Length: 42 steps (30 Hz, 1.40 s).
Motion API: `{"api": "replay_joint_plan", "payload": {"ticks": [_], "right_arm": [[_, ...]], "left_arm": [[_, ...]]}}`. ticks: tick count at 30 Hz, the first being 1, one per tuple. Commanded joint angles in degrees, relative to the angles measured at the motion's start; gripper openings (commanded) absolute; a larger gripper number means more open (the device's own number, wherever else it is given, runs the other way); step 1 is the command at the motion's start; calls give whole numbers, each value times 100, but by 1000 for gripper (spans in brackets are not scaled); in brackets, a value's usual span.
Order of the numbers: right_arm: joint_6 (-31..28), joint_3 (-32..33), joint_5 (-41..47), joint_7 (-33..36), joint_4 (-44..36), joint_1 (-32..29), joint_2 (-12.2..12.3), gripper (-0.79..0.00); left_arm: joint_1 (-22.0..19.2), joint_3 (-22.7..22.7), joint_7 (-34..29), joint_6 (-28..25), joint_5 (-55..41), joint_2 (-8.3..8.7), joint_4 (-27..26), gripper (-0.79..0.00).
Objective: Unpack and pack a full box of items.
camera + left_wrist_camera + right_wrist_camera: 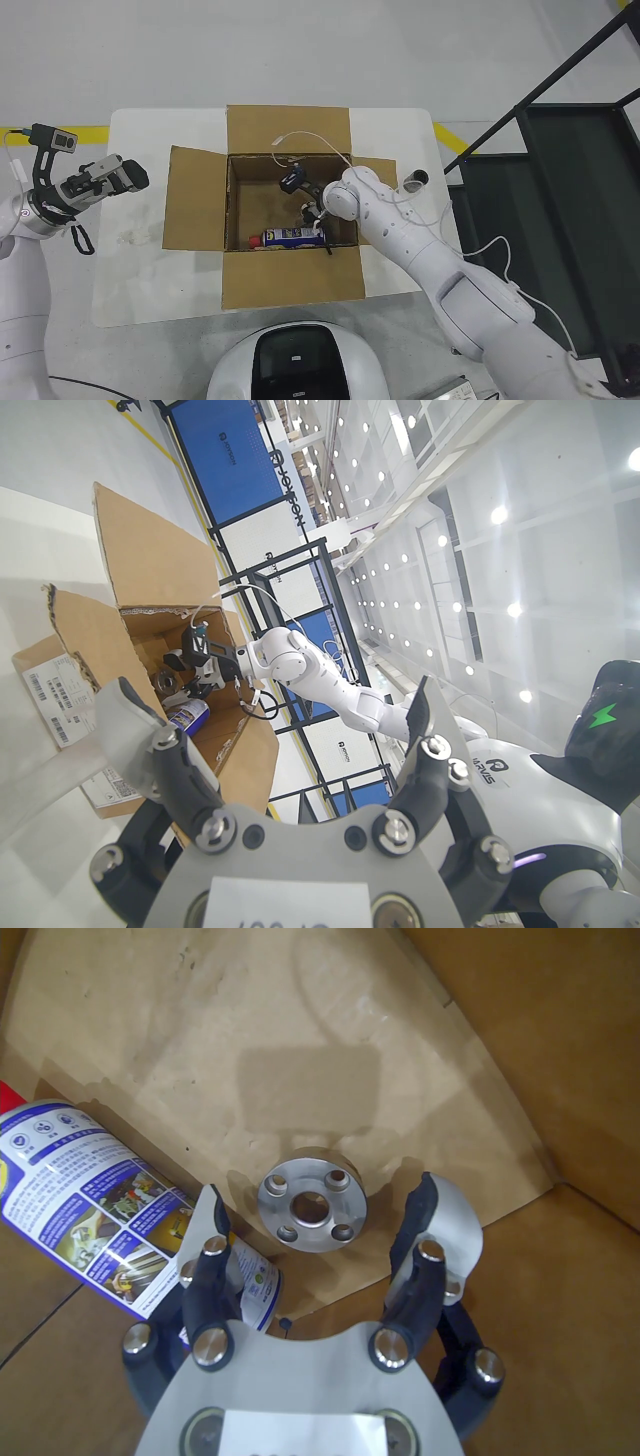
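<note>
Right gripper (320,1188) spread above round drilled metal flange (307,1183) in cardboard box (525,1053).

Barcode labels (57,700) on box (150,560) side

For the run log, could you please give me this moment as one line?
right gripper open above metal disc in box | spray can lying beside disc | left gripper open, empty, outside box

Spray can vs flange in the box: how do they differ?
The spray can is long with a blue-and-white printed label; the flange is a short bare-metal disc. The spray can lies on its side; the flange lies flat, holes up. Both rest on the box floor.
</note>
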Motion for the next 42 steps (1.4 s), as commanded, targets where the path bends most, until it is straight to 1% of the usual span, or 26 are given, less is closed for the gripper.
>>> {"api": "replay_joint_plan", "payload": {"ticks": [1,2,3,10,14,17,20,26,30,31,42], "right_arm": [[-3,-28,-17,-24,80,39,-28,-548],[2,-47,-45,-37,112,57,-41,-714],[-1,-58,-46,-51,142,68,-53,-785],[-33,-40,-124,-126,182,111,-72,-785],[-125,87,-195,-121,-138,37,8,-785],[-227,293,-279,-40,-621,-120,143,-785],[-235,555,-458,153,-1277,-376,313,-785],[-352,1245,-628,670,-2824,-1101,655,-785],[-423,1620,-609,883,-3541,-1520,804,-785],[-420,1678,-590,915,-3637,-1588,825,-785],[-420,1678,-590,915,-3637,-1588,825,-785]], "left_arm": [[0,0,0,0,0,0,0,0],[0,0,0,0,0,0,0,0],[0,0,0,0,0,0,0,0],[0,0,0,0,0,0,0,0],[0,0,0,0,0,0,0,0],[0,0,0,0,0,0,0,0],[0,0,0,0,0,0,0,0],[0,0,0,0,0,0,0,0],[0,0,0,0,0,0,0,0],[0,0,0,0,0,0,0,0],[0,0,0,0,0,0,0,0]]}}
